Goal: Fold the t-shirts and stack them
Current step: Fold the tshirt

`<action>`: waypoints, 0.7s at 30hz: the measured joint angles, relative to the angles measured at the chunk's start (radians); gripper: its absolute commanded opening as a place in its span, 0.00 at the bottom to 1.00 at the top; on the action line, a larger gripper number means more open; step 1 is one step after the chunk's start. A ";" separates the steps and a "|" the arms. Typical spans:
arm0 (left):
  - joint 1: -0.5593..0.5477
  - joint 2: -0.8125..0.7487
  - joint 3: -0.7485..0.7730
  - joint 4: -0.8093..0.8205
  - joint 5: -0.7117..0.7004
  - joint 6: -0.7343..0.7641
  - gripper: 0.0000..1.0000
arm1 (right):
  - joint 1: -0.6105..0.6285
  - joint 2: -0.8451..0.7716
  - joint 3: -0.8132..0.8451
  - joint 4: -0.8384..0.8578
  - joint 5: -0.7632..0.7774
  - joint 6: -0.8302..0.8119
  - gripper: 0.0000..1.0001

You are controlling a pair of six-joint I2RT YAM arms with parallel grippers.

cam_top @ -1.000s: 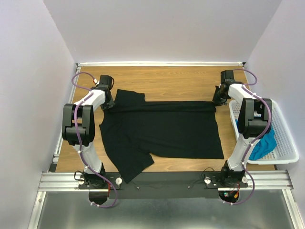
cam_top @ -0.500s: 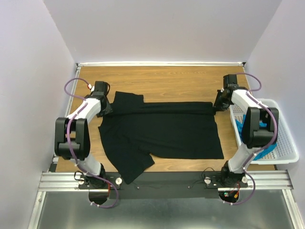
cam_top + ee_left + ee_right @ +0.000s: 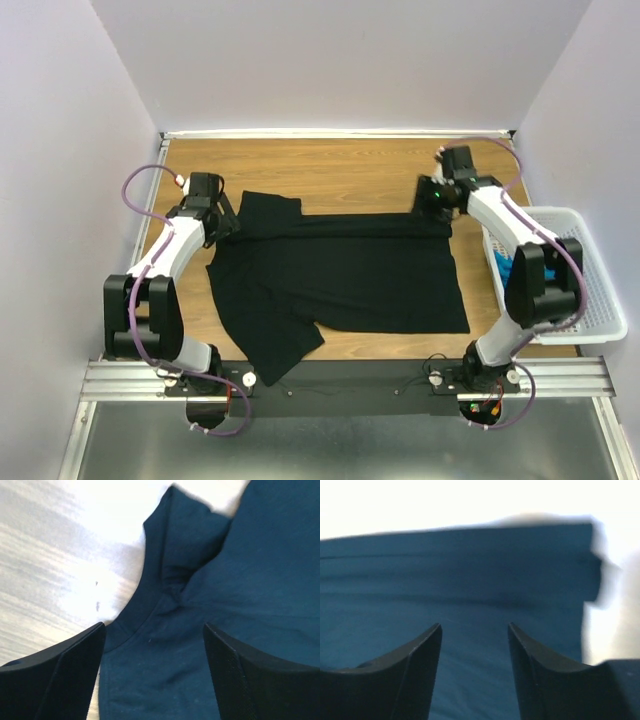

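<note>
We see the teal t-shirt (image 3: 505, 268) in the right basket (image 3: 598, 300). The black t-shirt (image 3: 340, 275) runs left-right, sleeves left. The left pincer (image 3: 155, 680) and right pincer (image 3: 475, 675) gape wide.

The right gripper (image 3: 433, 196) is moving leftward, from beside the far right corner of the black t-shirt (image 3: 340, 275) to over it. The left arm (image 3: 150, 270) is rising, its elbow drawing back toward the near table (image 3: 350, 165) edge. The right arm (image 3: 530, 262) is now covering most of the teal t-shirt (image 3: 503, 266).

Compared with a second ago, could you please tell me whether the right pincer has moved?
Yes. The right pincer has shifted left, away from the white basket, along the black t-shirt's far edge.
</note>
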 measured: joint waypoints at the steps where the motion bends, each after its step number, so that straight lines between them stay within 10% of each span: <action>1: 0.000 0.004 0.014 0.002 0.006 0.001 0.87 | 0.038 0.031 0.050 0.014 -0.018 -0.002 0.65; 21: 0.000 0.547 0.588 0.109 0.071 0.086 0.78 | 0.300 0.687 0.612 0.377 -0.386 0.213 0.62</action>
